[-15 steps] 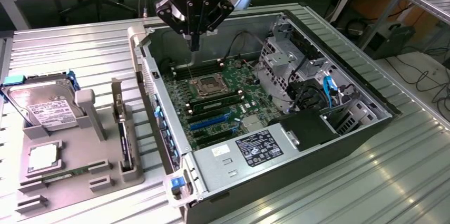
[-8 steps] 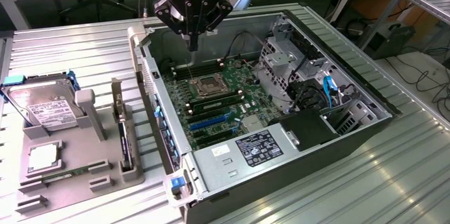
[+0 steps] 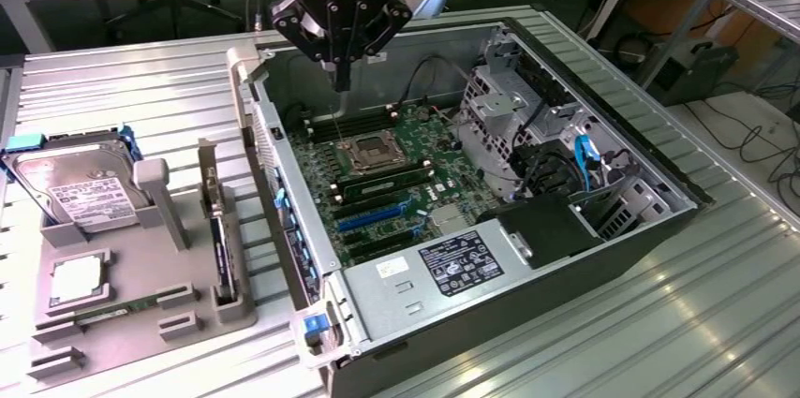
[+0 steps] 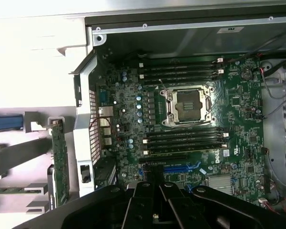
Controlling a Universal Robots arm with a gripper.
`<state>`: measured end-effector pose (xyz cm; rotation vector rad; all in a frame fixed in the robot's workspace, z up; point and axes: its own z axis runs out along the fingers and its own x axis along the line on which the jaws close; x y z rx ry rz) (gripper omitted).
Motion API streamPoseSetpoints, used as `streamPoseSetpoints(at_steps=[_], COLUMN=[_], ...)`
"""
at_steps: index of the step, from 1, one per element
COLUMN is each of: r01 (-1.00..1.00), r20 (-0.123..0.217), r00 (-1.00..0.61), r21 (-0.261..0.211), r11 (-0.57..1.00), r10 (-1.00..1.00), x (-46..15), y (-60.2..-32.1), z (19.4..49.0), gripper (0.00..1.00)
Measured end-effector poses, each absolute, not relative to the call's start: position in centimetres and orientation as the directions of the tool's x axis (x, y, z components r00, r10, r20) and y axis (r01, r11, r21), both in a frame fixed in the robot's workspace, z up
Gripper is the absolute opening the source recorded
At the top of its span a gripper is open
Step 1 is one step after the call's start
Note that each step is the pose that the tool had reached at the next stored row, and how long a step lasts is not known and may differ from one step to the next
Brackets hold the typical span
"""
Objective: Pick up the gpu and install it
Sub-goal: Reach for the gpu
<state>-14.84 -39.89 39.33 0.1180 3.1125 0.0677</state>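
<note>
Jaws closed above motherboard (image 3: 432,140), gpu (image 3: 225,257) well apart.

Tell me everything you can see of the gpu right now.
The gpu is a thin flat card standing on its long edge in a slot of the grey holder, outside the case on the exterior view's left. Its face looks dark there, green with small parts in the wrist view. Only the holder touches it; the gripper hangs over the motherboard, apart from it.
</note>
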Motion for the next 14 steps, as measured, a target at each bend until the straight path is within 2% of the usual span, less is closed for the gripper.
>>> streamPoseSetpoints(at_steps=[14], r01=[0.075], r20=[-0.024], r00=[-0.997], r21=[0.044], r11=[0.996], r10=[0.076], x=[-15.20], y=[-39.89], z=[39.33], gripper=[0.11])
